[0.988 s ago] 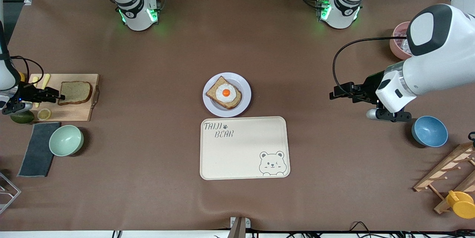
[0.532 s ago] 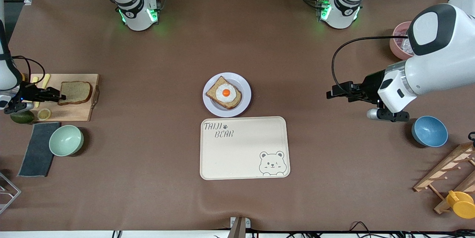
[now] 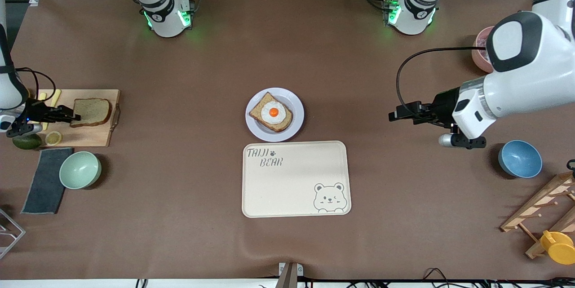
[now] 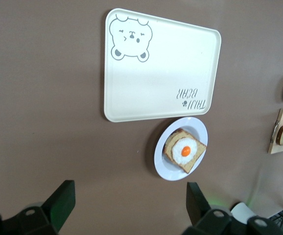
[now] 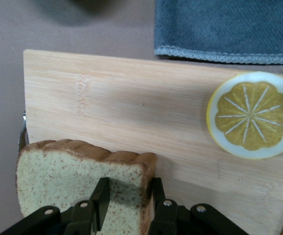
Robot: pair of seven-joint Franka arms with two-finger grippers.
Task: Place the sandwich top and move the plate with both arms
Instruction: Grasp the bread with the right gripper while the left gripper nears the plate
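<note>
The sandwich top (image 3: 92, 112) is a plain brown bread slice on the wooden cutting board (image 3: 85, 136) at the right arm's end of the table. My right gripper (image 3: 74, 118) is closing around its crust edge; in the right wrist view the fingers (image 5: 101, 196) straddle the slice's edge. The plate (image 3: 295, 100) holds a bread slice with a fried egg (image 3: 272, 112) at mid-table. My left gripper (image 3: 391, 116) is open and empty over bare table, toward the left arm's end from the plate (image 4: 163, 164).
A cream bear tray (image 3: 292, 189) lies nearer the camera than the plate. A lemon slice (image 3: 53, 137), green bowl (image 3: 80, 170) and grey cloth (image 3: 45, 180) sit by the board. A blue bowl (image 3: 519, 158), pink bowl (image 3: 479, 50) and wooden rack (image 3: 543, 207) stand at the left arm's end.
My left gripper has moved steadily toward the plate. My right gripper stays at the bread slice, shifting only slightly.
</note>
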